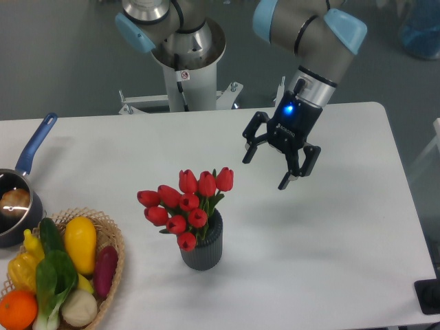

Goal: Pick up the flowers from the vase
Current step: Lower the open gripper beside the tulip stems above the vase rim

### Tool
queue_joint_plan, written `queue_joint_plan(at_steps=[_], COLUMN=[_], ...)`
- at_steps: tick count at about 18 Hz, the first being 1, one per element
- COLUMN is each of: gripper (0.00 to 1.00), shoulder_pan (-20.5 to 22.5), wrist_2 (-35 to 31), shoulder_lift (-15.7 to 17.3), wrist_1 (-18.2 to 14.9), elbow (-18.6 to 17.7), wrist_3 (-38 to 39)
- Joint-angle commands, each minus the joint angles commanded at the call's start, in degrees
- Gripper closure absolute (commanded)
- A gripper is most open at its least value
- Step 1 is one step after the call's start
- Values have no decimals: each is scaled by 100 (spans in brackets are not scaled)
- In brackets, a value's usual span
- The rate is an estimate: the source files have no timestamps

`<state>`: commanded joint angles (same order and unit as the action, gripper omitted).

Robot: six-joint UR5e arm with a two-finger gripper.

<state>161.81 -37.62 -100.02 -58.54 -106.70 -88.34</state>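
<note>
White surface is filling most of the view, with the robot's base standing behind it. Sitting near the middle of it, the flowers (184, 205) are standing in the vase (203, 246), their stems running roughly upright and the red buds leaning a little away from the claw. The claw (273, 165) is hovering above and off to the far side of the vase, well apart from the buds, its fingers spread and gripping nothing. From the claw, the bunch is lying down and toward the basket (113, 249) side, so the coming move is probably calling for travel that way and a descent.
</note>
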Motion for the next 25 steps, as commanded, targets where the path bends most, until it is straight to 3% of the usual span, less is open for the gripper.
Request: queue_joint_plan(at_steps=[3, 7, 12, 21, 25], gripper=[0, 0, 0, 0, 0], shoulder_pan=[-53, 0, -167, -378, -483], wrist_2=[17, 184, 921, 940, 923], shoulder_lift=[-17, -105, -158, -308, -430], wrist_1=[-17, -465, -475, -413, -396], elbow=[-17, -35, -44, -9, 17], wrist_3=[45, 142, 151, -192, -1051])
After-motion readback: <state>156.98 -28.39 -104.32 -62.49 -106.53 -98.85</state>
